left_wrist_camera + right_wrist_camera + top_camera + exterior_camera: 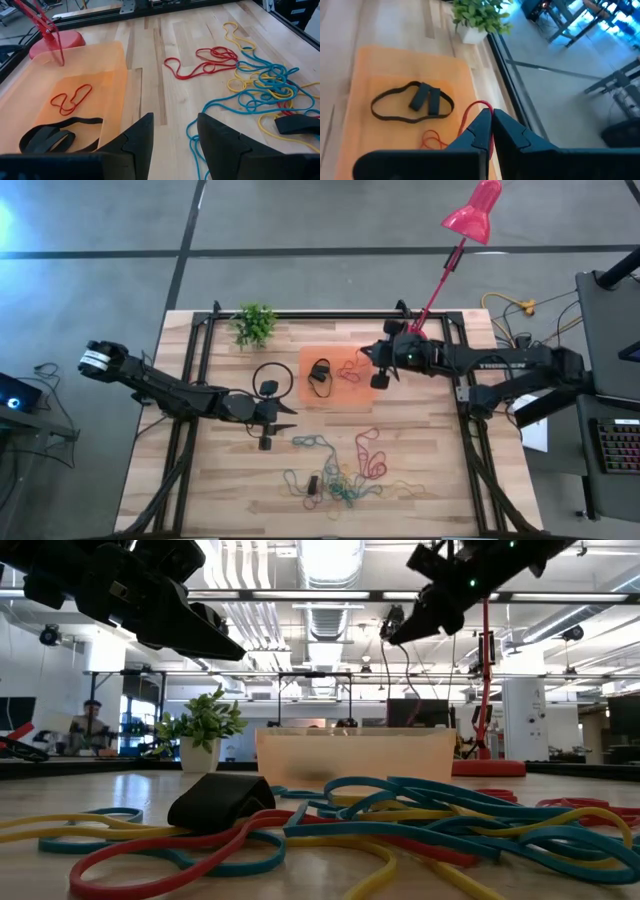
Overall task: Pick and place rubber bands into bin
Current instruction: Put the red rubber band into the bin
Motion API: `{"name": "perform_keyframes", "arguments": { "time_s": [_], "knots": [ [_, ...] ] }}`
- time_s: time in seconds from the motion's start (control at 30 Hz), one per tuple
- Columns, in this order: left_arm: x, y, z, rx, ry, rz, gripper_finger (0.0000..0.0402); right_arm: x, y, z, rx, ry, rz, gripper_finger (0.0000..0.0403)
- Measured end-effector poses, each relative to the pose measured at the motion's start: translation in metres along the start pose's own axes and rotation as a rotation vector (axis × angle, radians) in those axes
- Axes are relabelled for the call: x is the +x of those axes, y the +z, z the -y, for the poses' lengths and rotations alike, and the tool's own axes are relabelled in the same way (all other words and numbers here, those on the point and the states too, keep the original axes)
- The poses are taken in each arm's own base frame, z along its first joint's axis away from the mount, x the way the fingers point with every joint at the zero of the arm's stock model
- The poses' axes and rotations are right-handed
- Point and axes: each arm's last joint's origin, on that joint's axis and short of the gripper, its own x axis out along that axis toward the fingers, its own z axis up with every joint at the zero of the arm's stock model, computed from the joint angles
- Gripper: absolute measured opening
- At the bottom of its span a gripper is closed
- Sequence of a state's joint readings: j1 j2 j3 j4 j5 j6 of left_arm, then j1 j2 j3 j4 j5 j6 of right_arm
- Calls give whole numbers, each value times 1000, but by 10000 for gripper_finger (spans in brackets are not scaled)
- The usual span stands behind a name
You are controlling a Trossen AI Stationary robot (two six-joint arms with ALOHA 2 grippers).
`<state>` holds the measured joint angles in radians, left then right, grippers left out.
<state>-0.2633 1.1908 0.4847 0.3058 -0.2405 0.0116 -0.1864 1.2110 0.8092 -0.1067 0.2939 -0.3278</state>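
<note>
The orange bin (337,395) sits at the table's middle, toward the far side, and holds a black band (412,102) and a red band (70,98). Loose rubber bands (340,472) in blue, yellow and red lie tangled on the wood toward the near edge. My right gripper (489,116) hovers over the bin's right part (381,373), shut on a red rubber band. My left gripper (175,125) (277,420) is open, above the table just left of the bin, between the bin and the pile. My right gripper pinches a red rubber band between its two fingertips, coming from above over the bin. A short red loop (471,111) arcs out beside the fingertips. The band is lifted clear of the bin floor; part of it hangs below the fingers.
A small potted plant (254,324) stands at the far left, and a red lamp (472,210) with its round base (55,42) stands behind the bin. A black folded band (220,802) lies in the pile. Bare wood shows between bin and pile.
</note>
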Motion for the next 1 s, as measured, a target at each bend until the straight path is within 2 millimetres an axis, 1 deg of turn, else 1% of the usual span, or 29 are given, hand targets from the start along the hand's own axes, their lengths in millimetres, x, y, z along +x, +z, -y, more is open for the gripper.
{"name": "perform_keyframes", "arguments": {
  "time_s": [0.13,0.3,0.43,0.57,0.8,1.0],
  "knots": [
    [0,0,0,0,0,0,137,6,-12,8,34,-18,-21,8],
    [0,0,0,0,0,0,137,9,-19,14,89,-20,-36,9],
    [0,0,0,0,0,0,137,11,-24,17,122,61,-18,14],
    [0,0,0,0,0,0,137,12,-28,18,177,110,-16,42],
    [0,0,0,-1,0,0,137,13,-32,17,180,112,-26,108],
    [0,0,0,0,0,0,137,13,-32,16,180,122,-23,148]
  ]
}}
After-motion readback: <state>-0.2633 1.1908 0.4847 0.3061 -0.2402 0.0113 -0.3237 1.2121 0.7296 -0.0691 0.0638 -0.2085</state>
